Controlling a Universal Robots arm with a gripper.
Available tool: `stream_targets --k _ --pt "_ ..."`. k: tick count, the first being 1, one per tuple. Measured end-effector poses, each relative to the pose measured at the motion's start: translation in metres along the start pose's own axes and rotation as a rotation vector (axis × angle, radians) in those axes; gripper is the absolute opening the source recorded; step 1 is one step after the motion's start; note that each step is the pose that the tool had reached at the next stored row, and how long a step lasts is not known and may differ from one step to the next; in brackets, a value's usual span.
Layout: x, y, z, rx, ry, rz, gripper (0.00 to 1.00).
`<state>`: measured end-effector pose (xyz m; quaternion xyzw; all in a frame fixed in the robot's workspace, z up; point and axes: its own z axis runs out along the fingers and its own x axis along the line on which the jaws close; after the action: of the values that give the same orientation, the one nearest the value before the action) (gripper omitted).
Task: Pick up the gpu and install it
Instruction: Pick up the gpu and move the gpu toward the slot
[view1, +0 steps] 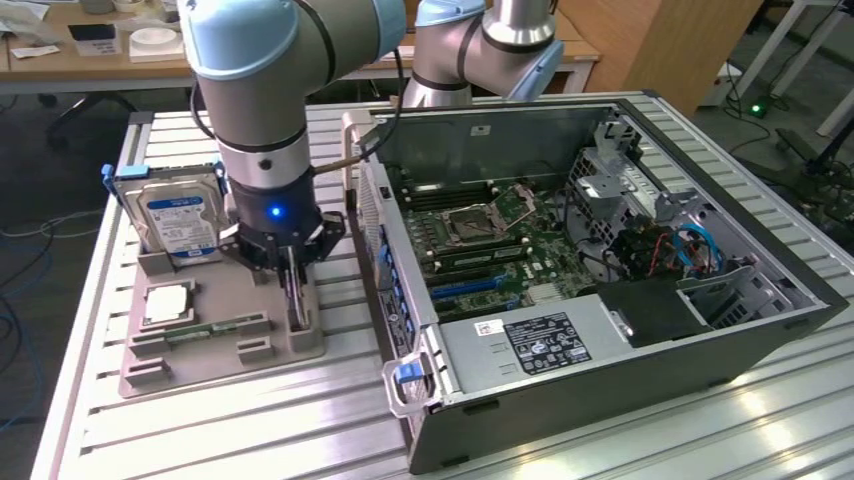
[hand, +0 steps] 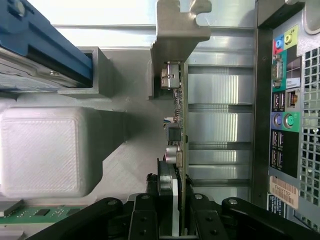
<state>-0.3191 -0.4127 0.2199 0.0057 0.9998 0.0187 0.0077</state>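
While the exterior view takes in one open computer case (view1: 747, 340), one blue-labelled hard drive (view1: 180, 225), one memory stick (view1: 214, 327) and one processor chip (view1: 167, 303) on the grey holder tray (view1: 200, 365) at the exterior view's left of the tabletop (view1: 240, 430), the wrist view adds the close detail. There the single gpu (hand: 172, 80) stands on edge between the hard drive's holder and the case's rear ports, and the jaws of the gripper (hand: 172, 195) are clenched on its end away from the bracket.
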Motion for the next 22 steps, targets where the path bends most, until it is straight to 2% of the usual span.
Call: stream_targets --k 9,22 --pt "0.0 0.0006 -0.0165 -0.0004 -0.0001 0.0 0.28" --pt "0.0 0.0011 -0.0296 -0.0005 0.0 0.0 0.28"
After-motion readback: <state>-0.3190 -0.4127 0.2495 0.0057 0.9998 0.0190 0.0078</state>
